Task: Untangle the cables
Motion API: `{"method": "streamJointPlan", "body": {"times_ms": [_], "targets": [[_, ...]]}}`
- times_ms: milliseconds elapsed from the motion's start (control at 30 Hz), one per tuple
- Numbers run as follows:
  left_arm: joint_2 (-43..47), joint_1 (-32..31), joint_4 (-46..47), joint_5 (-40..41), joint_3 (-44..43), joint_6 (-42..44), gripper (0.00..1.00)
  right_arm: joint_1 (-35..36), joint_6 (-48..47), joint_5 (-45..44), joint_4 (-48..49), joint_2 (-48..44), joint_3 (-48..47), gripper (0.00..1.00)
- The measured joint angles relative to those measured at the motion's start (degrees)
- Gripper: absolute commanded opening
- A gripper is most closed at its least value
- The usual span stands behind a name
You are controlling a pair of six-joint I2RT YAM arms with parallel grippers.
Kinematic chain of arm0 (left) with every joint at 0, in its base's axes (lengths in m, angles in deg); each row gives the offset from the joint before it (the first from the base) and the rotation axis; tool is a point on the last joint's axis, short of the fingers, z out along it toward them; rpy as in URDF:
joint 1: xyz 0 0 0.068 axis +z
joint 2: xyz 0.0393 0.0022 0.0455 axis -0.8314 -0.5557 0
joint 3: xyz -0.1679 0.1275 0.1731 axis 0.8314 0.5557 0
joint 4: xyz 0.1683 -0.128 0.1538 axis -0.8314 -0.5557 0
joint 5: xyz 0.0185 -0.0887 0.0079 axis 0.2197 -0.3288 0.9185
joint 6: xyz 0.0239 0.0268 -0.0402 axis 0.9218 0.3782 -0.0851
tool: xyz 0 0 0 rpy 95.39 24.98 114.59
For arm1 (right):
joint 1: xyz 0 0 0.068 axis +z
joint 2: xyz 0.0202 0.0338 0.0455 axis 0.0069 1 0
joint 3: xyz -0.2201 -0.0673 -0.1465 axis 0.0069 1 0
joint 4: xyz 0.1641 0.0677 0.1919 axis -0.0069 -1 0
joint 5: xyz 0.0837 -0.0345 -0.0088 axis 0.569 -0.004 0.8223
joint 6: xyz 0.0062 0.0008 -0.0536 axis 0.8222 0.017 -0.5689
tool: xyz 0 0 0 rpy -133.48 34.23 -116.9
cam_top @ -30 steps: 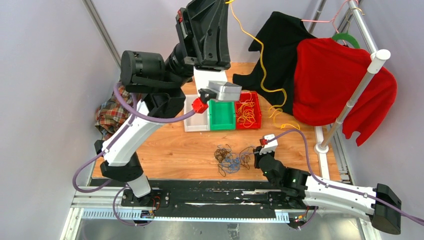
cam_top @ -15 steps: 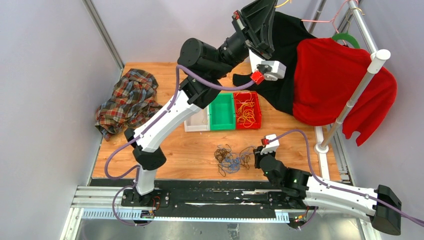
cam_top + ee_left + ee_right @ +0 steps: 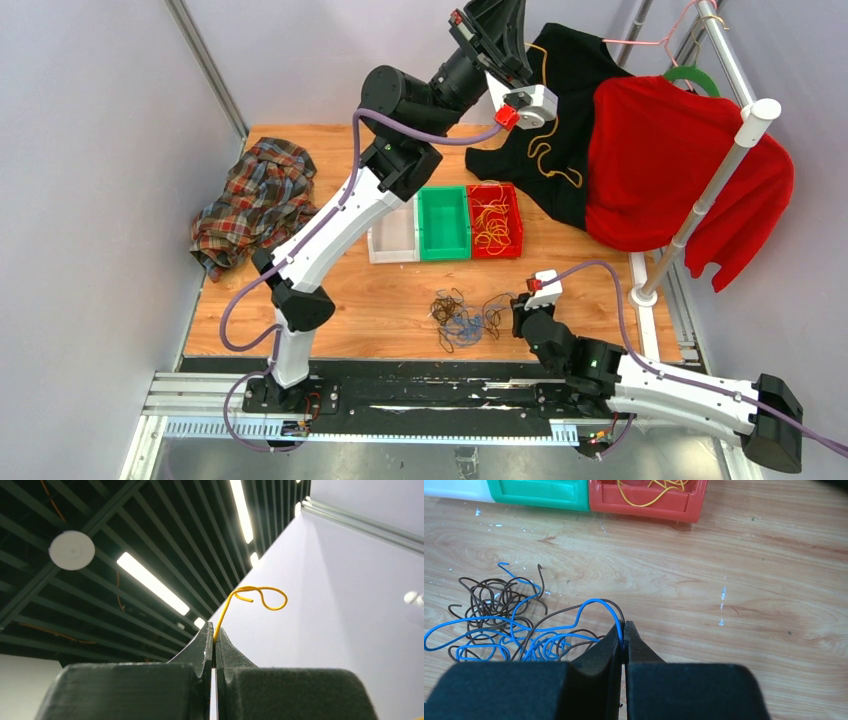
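Note:
A fist-sized tangle of blue and black cables [image 3: 463, 318] lies on the wooden table near its front edge, and it also shows in the right wrist view [image 3: 509, 625]. My right gripper [image 3: 517, 320] is at the tangle's right side, low on the table. Its jaws [image 3: 623, 630] are shut on a blue loop, with a dark strand beside it. My left gripper [image 3: 495, 20] is raised high at the back, partly cut by the frame's top edge. Its jaws [image 3: 214, 635] are shut on a yellow cable [image 3: 250, 591], which hangs down across the black garment [image 3: 541, 150].
White [image 3: 392, 240], green [image 3: 443, 240] and red [image 3: 497, 248] bins stand in a row mid-table, the red one holding yellow cables. A plaid cloth [image 3: 250, 205] lies at the left. A black garment [image 3: 560, 90] and a red garment [image 3: 670, 160] hang on a rack [image 3: 720, 170] at the right.
My left arm swung from above the bins down and right to the back, carrying the yellow cable, whose tail lifted off the table onto the black garment. The right gripper barely moved.

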Motion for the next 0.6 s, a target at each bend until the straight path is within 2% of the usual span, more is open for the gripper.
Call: {"method": "streamJointPlan", "body": {"times_ms": [167,600], "targets": [[-1.25,1.31,1.44,1.03,2.89,-1.64,0.01,0.00,0.72,-1.14,-2.21,-2.32,0.17,0.01],[-10.49,1.99,1.31,3.37,2.62,-5.25,0.01,0.00,1.81,-1.99,-5.99,-7.06,0.79,0.01]]}}
